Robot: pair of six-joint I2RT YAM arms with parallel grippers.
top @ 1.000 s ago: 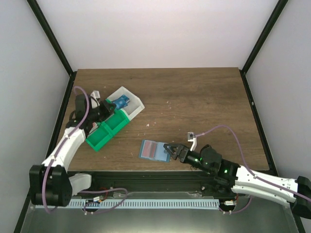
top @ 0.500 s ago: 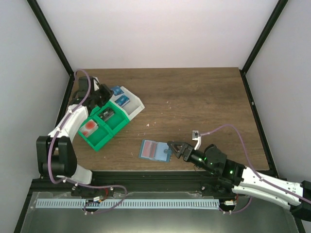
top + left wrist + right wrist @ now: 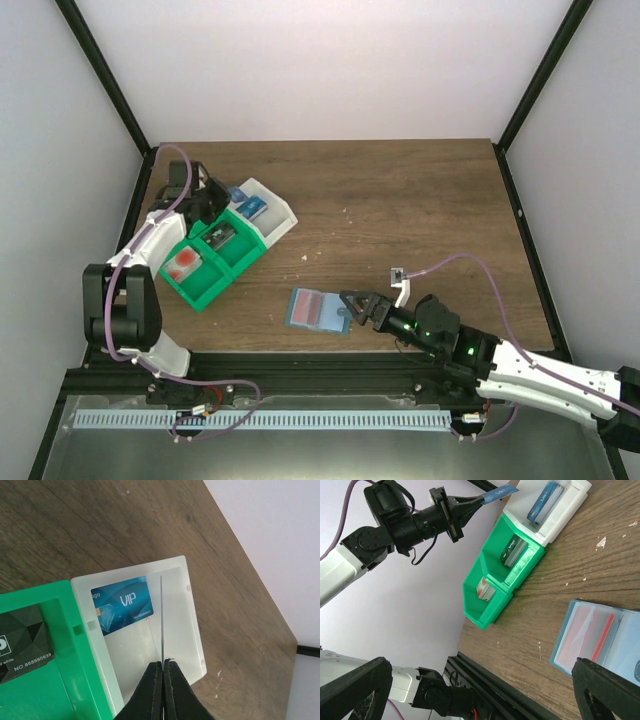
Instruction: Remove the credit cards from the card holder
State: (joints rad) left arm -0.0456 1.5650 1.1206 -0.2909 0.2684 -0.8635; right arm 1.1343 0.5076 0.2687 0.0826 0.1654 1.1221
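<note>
The card holder (image 3: 316,309) lies open on the table, with reddish credit cards (image 3: 601,638) showing in its pockets (image 3: 592,640). My right gripper (image 3: 350,304) is open just right of the holder's edge, with nothing between its fingers (image 3: 357,687). My left gripper (image 3: 221,196) is shut on a thin blue card (image 3: 498,492), seen edge-on (image 3: 162,625) above the tray's white compartment (image 3: 182,625). Another blue VIP card (image 3: 123,605) lies in that compartment. A white card with a red spot (image 3: 183,265) sits in a green compartment.
The green-and-white tray (image 3: 212,280) stands at the table's left, with a black card (image 3: 20,641) in its middle compartment. The left wall and black frame post (image 3: 105,85) are close behind the left arm. The table's front rail (image 3: 300,370) runs below the holder.
The left arm swung farther back by the tray's white end with a blue card, uncovering the red-spot card. The right gripper shifted slightly by the holder.
</note>
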